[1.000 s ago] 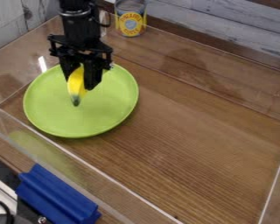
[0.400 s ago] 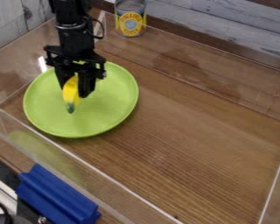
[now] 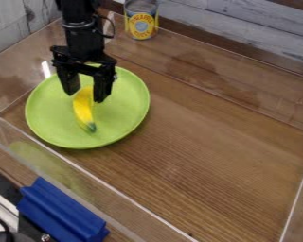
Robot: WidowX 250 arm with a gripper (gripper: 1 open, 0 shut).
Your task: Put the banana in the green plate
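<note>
now the banana lies on the green plate, the open gripper above.

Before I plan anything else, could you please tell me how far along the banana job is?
The main part looks done: the banana lies on the green plate, its tip pointing toward the near rim. Nothing appears to be in the grip, as the pincer stands open with its fingers spread around the banana's far end. What is left, I would judge, is only for the arm to lift away.
</note>
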